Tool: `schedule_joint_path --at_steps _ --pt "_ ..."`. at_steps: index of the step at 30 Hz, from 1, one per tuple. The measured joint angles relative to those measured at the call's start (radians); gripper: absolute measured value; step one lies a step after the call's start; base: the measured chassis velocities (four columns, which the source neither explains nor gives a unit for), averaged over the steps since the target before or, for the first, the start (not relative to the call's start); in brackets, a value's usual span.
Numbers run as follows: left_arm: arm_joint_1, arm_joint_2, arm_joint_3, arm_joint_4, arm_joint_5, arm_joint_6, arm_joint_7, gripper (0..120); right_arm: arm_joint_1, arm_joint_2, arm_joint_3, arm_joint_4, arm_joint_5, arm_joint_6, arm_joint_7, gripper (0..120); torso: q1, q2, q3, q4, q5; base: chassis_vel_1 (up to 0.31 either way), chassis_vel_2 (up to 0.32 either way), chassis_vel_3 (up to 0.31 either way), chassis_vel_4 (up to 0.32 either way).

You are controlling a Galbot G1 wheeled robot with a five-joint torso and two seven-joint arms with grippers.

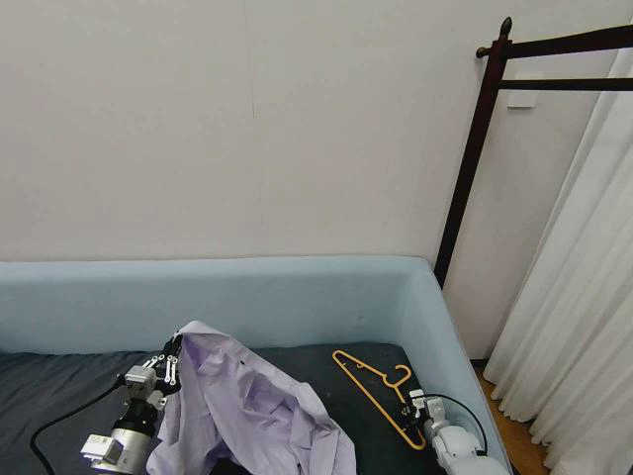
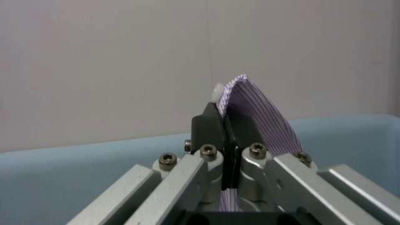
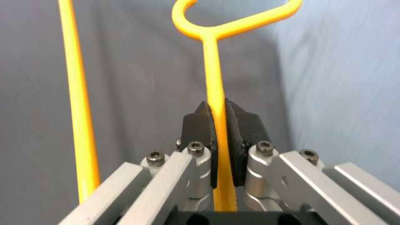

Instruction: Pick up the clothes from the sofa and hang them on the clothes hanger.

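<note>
**Sofa corner: both claws holding**

Left claw [image 1: 168, 368] sits low over the sofa [image 1: 297, 297] seat, with the shirt [image 1: 247, 406] pinched between its fingers. From there the cloth drapes toward the right claw [image 1: 415, 401] and lies heaped on the seat between the two. The right claw is at the sofa's right end, clamped on a bar of the hanger [image 1: 368, 379]. The hook is just ahead of its tips, and the rest of the hanger lies on the seat to its left. Rack [image 1: 475, 148] stands ahead of the right claw, past the sofa arm and against the wall [image 1: 198, 119]. Curtain [image 1: 584, 297] hangs right of it.
</note>
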Motion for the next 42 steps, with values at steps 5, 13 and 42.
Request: schedule_joint_path --at_steps 5,13,42 --pt "0.002 0.006 -0.004 -0.001 -0.007 0.001 0.000 0 -0.165 -0.096 -0.036 0.368 -0.097 0.141 0.044 4 0.000 0.000 0.000 0.0001 -0.0001 0.000 0.000 0.000 0.000" --pt "0.005 0.008 -0.006 -0.011 -0.015 0.001 0.001 0 -0.502 -0.175 -0.011 0.781 -0.486 0.393 0.161 4 0.000 0.000 0.000 -0.0004 -0.0001 0.000 0.000 0.000 0.000" --pt "0.103 -0.046 0.014 -0.119 0.050 -0.019 0.013 0 -0.454 -0.040 -0.259 0.781 -0.696 0.285 0.421 4 0.000 0.000 0.000 -0.0001 -0.0002 0.000 0.000 0.000 0.000"
